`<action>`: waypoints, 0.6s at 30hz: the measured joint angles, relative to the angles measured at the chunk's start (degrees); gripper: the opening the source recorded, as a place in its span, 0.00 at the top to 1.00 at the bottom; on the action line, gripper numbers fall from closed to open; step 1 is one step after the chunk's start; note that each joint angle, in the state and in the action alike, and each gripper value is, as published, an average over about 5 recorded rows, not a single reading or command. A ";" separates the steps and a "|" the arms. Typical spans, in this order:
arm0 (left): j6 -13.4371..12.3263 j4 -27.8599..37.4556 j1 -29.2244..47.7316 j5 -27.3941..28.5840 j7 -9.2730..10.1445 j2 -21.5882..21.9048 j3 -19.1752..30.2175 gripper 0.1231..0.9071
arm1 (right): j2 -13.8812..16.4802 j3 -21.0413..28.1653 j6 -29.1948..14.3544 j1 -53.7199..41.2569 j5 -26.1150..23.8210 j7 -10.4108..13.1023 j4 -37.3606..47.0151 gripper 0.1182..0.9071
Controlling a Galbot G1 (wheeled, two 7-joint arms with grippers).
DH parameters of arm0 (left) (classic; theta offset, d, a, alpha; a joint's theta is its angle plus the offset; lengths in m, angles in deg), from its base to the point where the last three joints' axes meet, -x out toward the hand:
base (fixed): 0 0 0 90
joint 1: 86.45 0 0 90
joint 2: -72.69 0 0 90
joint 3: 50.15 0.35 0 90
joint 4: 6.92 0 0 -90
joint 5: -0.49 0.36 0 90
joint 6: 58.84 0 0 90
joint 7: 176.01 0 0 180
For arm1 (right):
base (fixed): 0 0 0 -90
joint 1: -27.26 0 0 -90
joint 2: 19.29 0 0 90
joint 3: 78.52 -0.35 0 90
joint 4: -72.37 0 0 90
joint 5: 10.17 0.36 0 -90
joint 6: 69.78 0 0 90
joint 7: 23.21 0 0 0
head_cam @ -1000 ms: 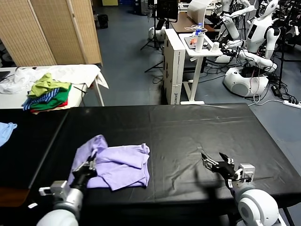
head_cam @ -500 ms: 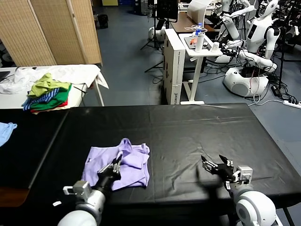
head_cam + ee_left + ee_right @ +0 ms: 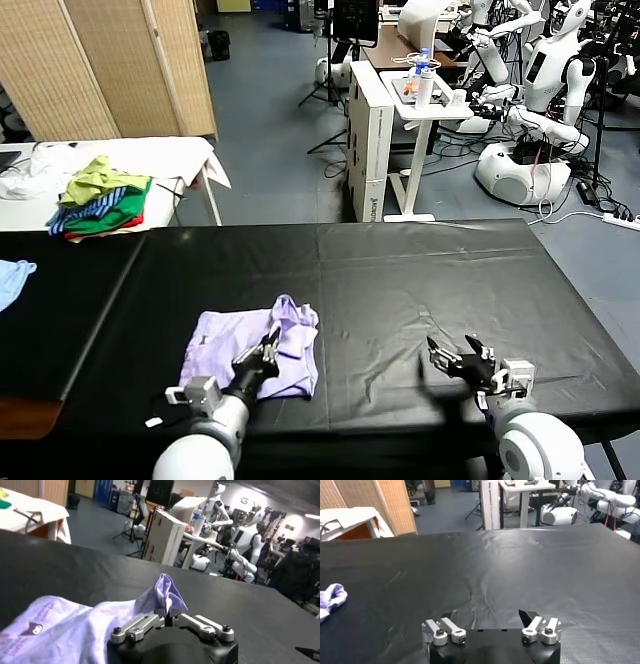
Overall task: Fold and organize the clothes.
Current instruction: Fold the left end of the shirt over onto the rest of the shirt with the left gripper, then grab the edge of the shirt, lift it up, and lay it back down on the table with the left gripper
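Observation:
The light lavender T-shirt (image 3: 225,342) lies folded near the front edge of the black table (image 3: 400,270). A small purple print shows on it in the left wrist view (image 3: 31,628). My left gripper (image 3: 268,349) is at the shirt's right side. Its jaws stand together, shut on a raised fold of the T-shirt (image 3: 167,592) that peaks just beyond the left gripper (image 3: 170,617). My right gripper (image 3: 461,353) hovers low over bare table to the right, well apart from the shirt. The right gripper (image 3: 486,615) is open with nothing between its fingertips (image 3: 524,615).
A green, striped and red clothes pile (image 3: 100,195) sits on a white table at the back left. A light blue garment (image 3: 12,276) lies at the far left edge. Beyond the table stand a folding screen (image 3: 120,60), a white cart (image 3: 420,100) and other robots (image 3: 545,80).
My left gripper has moved right across the shirt, drawing its left part over so the shirt is narrower. The right arm has barely moved.

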 joint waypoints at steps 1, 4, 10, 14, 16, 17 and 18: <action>-0.28 0.08 -0.26 0.81 -0.03 0.94 -1.10 0.00 | 0.61 1.81 -0.20 -0.95 0.07 -0.25 -0.17 0.00; -0.93 0.38 -1.01 2.55 -0.11 2.85 -4.04 0.00 | 1.50 7.29 -0.49 -3.93 0.33 -0.53 -0.20 0.00; -1.51 0.54 -2.56 4.60 -0.13 3.04 -7.45 0.00 | 0.48 15.96 -0.54 -8.98 0.50 -0.12 1.25 0.00; -1.88 0.69 -3.54 5.81 -0.17 2.22 -8.19 0.00 | -1.02 19.32 -0.63 -10.48 -0.04 0.45 2.92 0.00; -2.04 0.84 -3.87 6.27 -0.18 1.86 -8.34 0.00 | -1.91 20.46 -0.71 -10.87 -0.42 0.62 3.75 0.03; -2.11 0.93 -4.01 6.45 -0.18 1.73 -8.39 0.00 | -2.36 20.92 -0.75 -11.02 -0.65 0.63 4.14 0.07; -2.21 1.04 -4.12 6.62 -0.18 1.61 -8.44 0.00 | -2.80 21.33 -0.81 -11.16 -0.91 0.62 4.53 0.11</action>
